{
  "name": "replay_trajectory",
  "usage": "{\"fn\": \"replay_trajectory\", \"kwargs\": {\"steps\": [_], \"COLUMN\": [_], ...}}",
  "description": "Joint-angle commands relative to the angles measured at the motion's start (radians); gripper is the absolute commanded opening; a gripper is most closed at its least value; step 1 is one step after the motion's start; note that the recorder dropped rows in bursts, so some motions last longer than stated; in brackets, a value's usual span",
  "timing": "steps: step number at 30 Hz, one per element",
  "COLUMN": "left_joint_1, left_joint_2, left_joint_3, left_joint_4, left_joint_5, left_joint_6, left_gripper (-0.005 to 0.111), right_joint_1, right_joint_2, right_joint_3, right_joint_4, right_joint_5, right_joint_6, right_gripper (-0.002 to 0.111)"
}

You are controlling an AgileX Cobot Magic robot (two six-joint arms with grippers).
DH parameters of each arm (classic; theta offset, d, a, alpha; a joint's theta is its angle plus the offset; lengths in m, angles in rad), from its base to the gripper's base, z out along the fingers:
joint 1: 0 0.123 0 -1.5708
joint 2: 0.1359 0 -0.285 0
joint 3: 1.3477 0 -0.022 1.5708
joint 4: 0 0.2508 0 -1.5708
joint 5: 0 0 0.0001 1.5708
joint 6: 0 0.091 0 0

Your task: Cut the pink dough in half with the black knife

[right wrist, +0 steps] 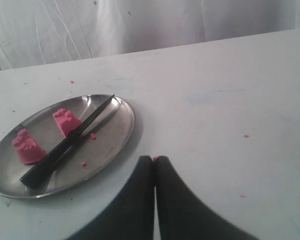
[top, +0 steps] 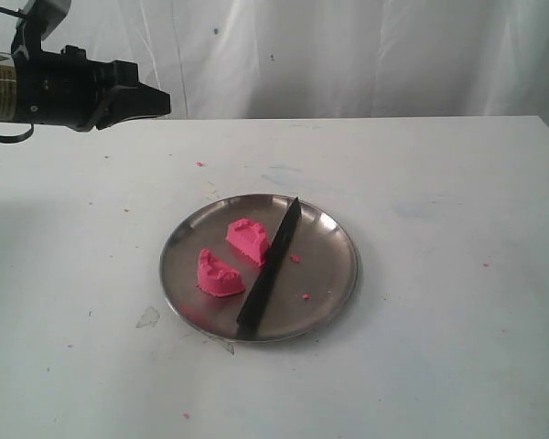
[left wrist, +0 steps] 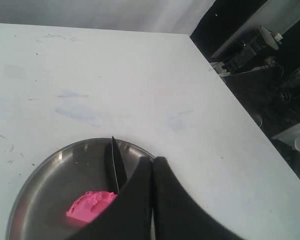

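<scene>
I count two halves of pink dough [top: 248, 240] and one black knife [top: 268, 272], all on one steel plate [top: 334, 265]. The knife lies flat just beside the halves, its long axis diagonal, tip toward the far rim. Both the left gripper [left wrist: 152, 162] and the right gripper [right wrist: 155, 159] are pressed together, empty.

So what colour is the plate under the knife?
Shiny silver; the plate shows best in the exterior view.

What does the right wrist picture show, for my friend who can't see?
The pink dough lies in two pieces on a round metal plate, with the black knife resting on the plate beside them. The shut right tool is away from the plate, above the white table.
</scene>
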Motion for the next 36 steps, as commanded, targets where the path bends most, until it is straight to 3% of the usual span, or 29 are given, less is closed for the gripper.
{"fn": "replay_trajectory", "kwargs": {"steps": [1, 21, 29, 36], "left_joint_1": [0.002, -0.001, -0.165, -0.359], "left_joint_2": [-0.013, -0.025, -0.231, -0.366], "left_joint_3": [0.007, 0.007, 0.007, 0.009], "left_joint_4": [0.007, 0.007, 0.007, 0.007], "left_joint_5": [0.001, 0.026, 0.313, 0.712], "left_joint_6": [0.004, 0.004, 0.004, 0.004], "left_gripper": [0.000, 0.000, 0.000, 0.000], "right_joint_1": [-0.004, -0.004, -0.004, -0.004], "right_joint_2": [-0.058, -0.071, -0.071, -0.071], "right_joint_3": [0.007, 0.007, 0.007, 0.007], "right_joint_4": [0.001, 0.001, 0.001, 0.001], "right_joint_5": [0.053, 0.060, 0.059, 0.059], "right_joint_6": [0.005, 0.005, 0.021, 0.021], "right_gripper": [0.000, 0.000, 0.000, 0.000]}}
